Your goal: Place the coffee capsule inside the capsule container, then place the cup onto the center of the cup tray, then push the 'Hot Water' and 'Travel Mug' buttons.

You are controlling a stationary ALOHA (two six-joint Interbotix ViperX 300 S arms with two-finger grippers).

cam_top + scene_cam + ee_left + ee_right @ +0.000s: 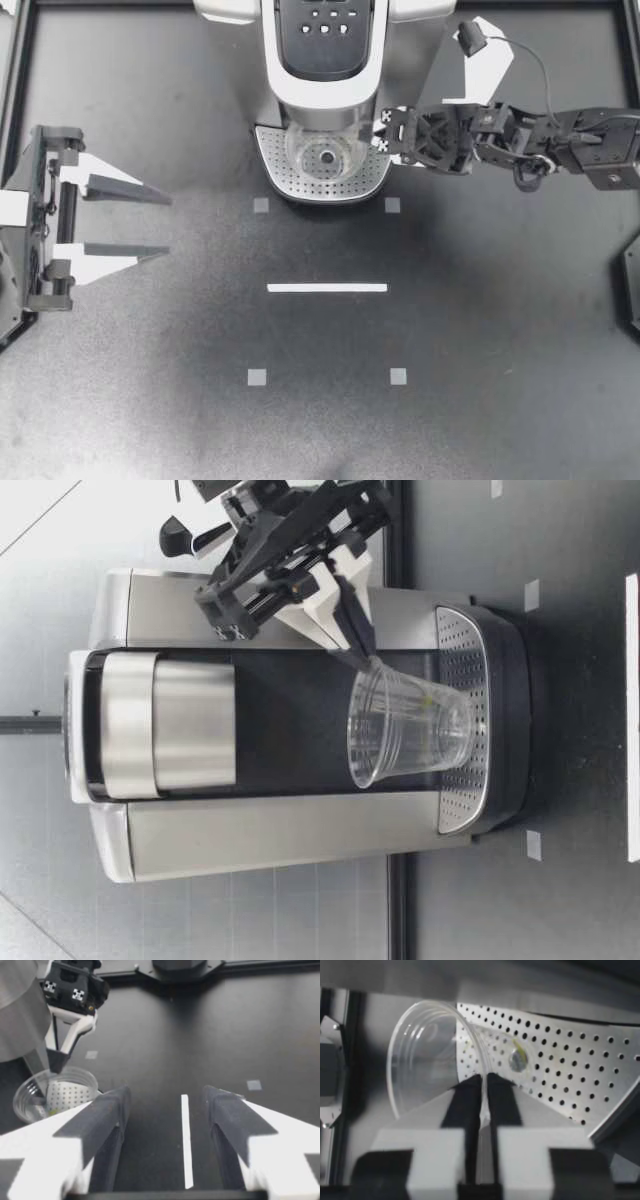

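Grey-fingered and spread wide, my left hand [168, 226] is hovering at the left side of the surface [150, 400], grasping nothing and well apart from everything else. Toward the middle, the coffee machine [325, 60] is standing at the far edge, its cup tray [285, 180] facing the strip of white tape [327, 288]. The cup [325, 155], clear plastic, is sitting over the middle of that tray. From the right, my right hand [378, 132] is reaching in and pinching the cup's rim, clenched on the thin wall with one finger inside and one outside. At table height the cup [410, 738] is leaning a little rather than standing square, its base down at the tray [455, 805]. Whether it is fully resting there I cannot tell. The capsule is showing in no view.

The step in hand appears to be seating the cup. Doing it well likely means levelling the rim first, so the base is lying flat on the perforated plate and centred. The fingers should then be opening slowly and lifting straight off the rim. Such a light cup is probably tipping at the slightest drag. Only then are the buttons [325, 25] worth approaching.
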